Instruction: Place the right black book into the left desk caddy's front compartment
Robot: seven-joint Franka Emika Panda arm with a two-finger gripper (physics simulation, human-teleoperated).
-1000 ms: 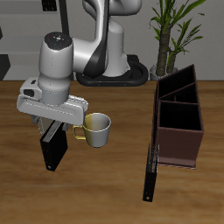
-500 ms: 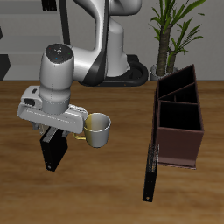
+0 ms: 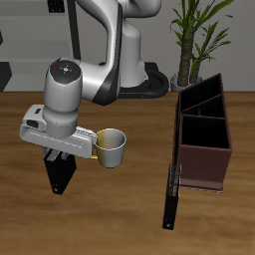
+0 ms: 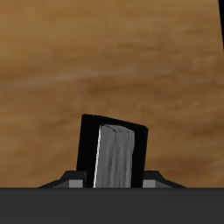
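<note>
Beside the pale mug [image 3: 113, 147], on the side away from the left desk caddy [image 3: 203, 134], the hand [image 3: 59, 152] sits low over the right black book [image 3: 61, 173], which stands upright on the wooden counter [image 3: 110, 219]. In the wrist view the book [image 4: 114, 154] rises just before the hand, its pale page edge facing the camera; whether the fingers are clamped on it I cannot tell. The caddy stands well apart from the mug, with a long thin black slab [image 3: 171, 197] just beside its wall.

The hand [image 3: 58, 149] hides the right black book's [image 3: 61, 175] upper part.
</note>
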